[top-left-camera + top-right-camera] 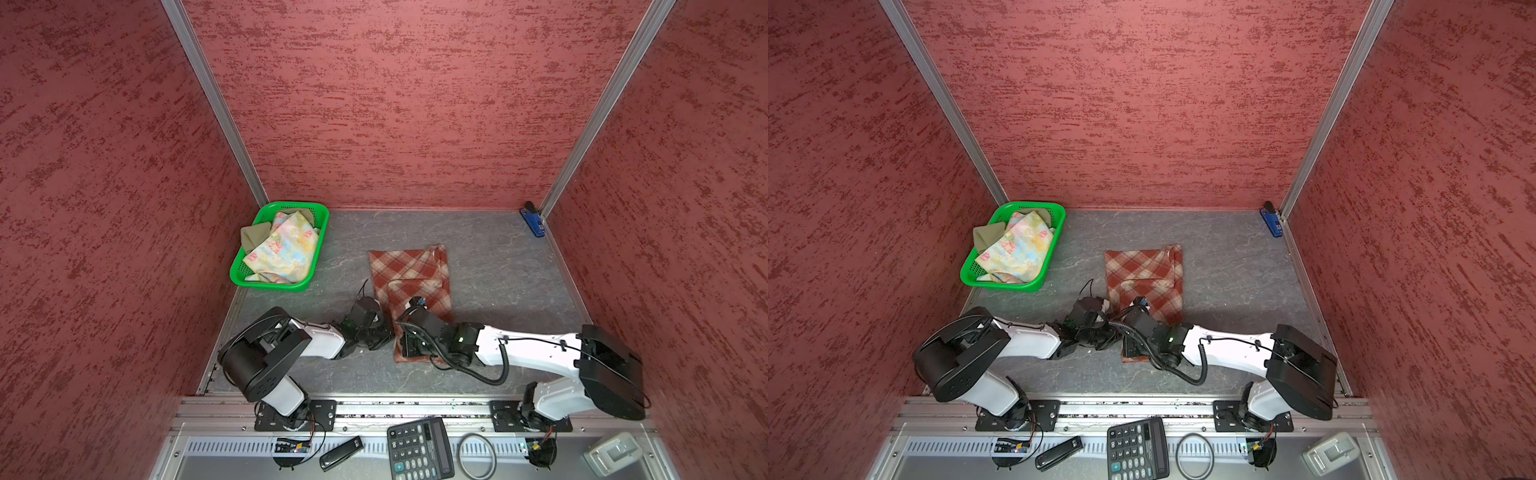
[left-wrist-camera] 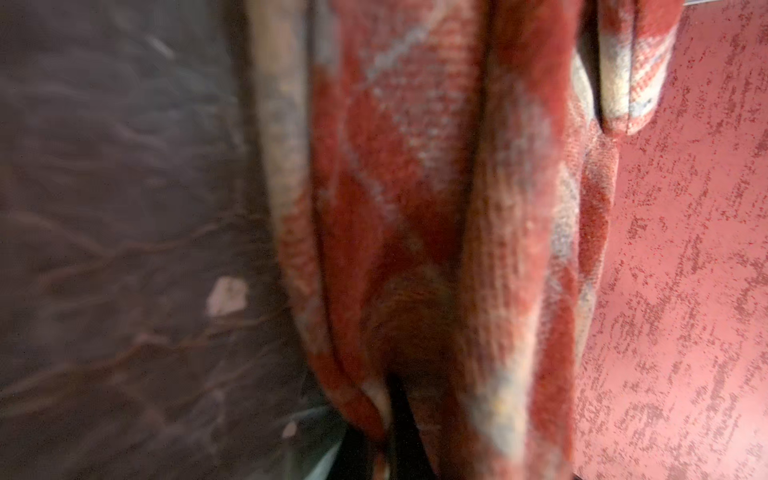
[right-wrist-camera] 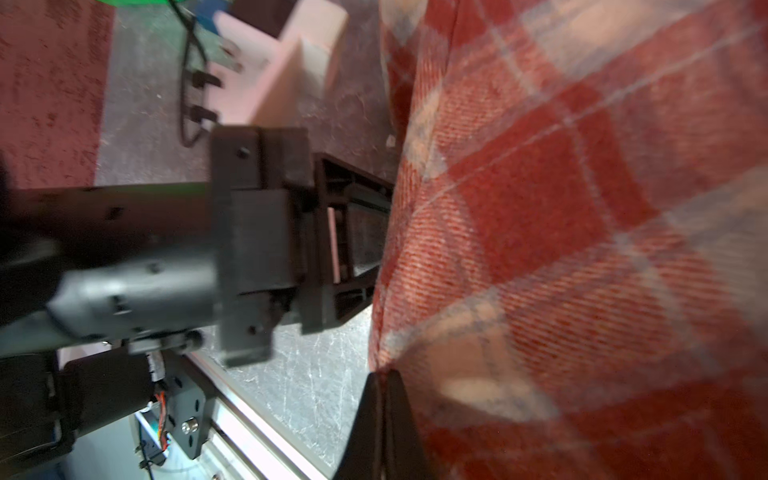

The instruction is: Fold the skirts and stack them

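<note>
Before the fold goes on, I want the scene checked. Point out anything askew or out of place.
The olive skirt spills over the green basket's left rim instead of lying inside. The plaid skirt's far right edge is bunched, not flat. A blue stapler sits in the table's far right corner, unrelated to the folding.

Both arms look alike: the left arm (image 1: 320, 341) and right arm (image 1: 536, 348) have glossy white shells between chunky matte-black joints. Behind the right gripper (image 3: 384, 376), with its thin, pointed black fingers (image 3: 401, 432), a coiled black cable (image 1: 506, 361) runs past a small green light (image 1: 460, 338). The left gripper (image 3: 376, 237) is a boxy, ribbed black frame, and dark screws dot the housing just behind it.
</note>
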`<state>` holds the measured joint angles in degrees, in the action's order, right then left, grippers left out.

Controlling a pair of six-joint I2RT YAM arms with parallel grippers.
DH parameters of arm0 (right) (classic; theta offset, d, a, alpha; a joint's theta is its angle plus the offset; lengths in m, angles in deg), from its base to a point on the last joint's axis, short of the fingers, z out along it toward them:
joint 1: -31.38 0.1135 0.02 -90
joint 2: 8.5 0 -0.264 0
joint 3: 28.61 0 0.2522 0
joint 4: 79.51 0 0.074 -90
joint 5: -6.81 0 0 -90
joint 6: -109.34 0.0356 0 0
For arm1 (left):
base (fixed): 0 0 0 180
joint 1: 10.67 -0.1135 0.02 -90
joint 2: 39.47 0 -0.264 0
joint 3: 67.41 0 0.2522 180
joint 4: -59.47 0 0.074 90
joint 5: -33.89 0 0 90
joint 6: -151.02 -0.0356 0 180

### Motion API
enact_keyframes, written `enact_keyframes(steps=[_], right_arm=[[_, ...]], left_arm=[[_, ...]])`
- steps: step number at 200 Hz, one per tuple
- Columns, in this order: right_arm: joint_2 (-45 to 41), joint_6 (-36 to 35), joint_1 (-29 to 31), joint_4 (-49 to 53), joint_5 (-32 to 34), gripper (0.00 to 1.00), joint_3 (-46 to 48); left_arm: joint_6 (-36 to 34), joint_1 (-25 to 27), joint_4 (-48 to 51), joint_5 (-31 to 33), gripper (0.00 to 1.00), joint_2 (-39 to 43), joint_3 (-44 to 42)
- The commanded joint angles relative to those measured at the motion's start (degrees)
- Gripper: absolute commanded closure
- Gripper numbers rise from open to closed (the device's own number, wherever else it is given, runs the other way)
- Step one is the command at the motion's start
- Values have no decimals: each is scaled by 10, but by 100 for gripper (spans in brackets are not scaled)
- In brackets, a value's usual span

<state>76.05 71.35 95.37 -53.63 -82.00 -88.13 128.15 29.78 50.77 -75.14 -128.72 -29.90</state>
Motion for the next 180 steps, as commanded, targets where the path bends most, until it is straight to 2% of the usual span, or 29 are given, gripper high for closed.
enact_keyframes(steps=[1,11,22,47,66,92,117,145,180], right_arm=[[12,24,5,-31,-8,100,11],[9,25,5,-36,-8,90,15],[5,24,5,-45,-12,77,19],[-10,10,5,-40,-8,54,12],[-68,5,-5,-41,7,38,12],[-136,23,-76,-21,12,33,29],[-198,32,-157,21,47,32,55],[-210,22,-254,23,17,34,74],[-156,7,-313,-22,-24,34,65]], left_arm=[[-7,-7,47,23,92,26,-19],[-6,-13,59,28,89,44,-30],[-4,-19,76,36,81,73,-42],[-19,-32,145,57,69,151,-53],[-41,-32,217,81,61,210,-41],[-78,-21,280,114,60,263,-16],[-150,21,323,155,59,260,31],[-230,85,352,185,59,210,113],[-289,152,387,211,61,110,207]])
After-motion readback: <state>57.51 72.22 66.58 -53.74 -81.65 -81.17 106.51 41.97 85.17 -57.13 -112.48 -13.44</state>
